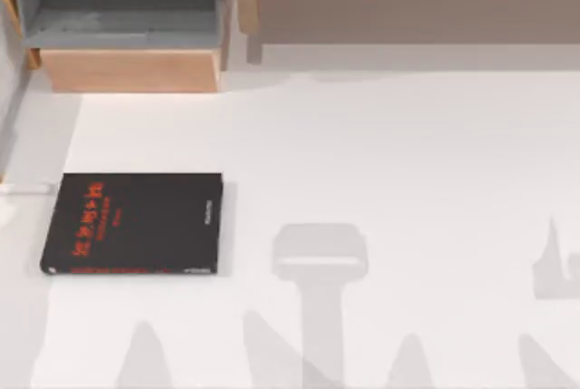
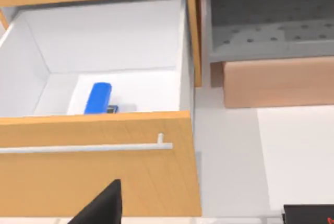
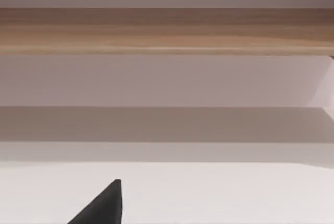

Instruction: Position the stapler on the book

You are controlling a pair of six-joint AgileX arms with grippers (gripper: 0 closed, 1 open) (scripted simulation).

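Stapler [image 2: 98, 98] in open drawer [image 2: 104, 161], book [image 1: 132, 223] on table [image 1: 390, 180]

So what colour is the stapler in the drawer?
Bright blue; the stapler shows best in the left wrist view, lying inside the open drawer.

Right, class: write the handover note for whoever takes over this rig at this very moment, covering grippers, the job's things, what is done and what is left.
Left gripper: near the front of the open drawer, holding nothing that can be seen; whether its fingers are open cannot be told.
Right gripper: idle over bare table, facing a wooden shelf.
Stapler: lying inside the open drawer.
Book: flat at the table's left side, nothing on it.
Done: drawer is open.
Left: take the stapler out and set it on the book.
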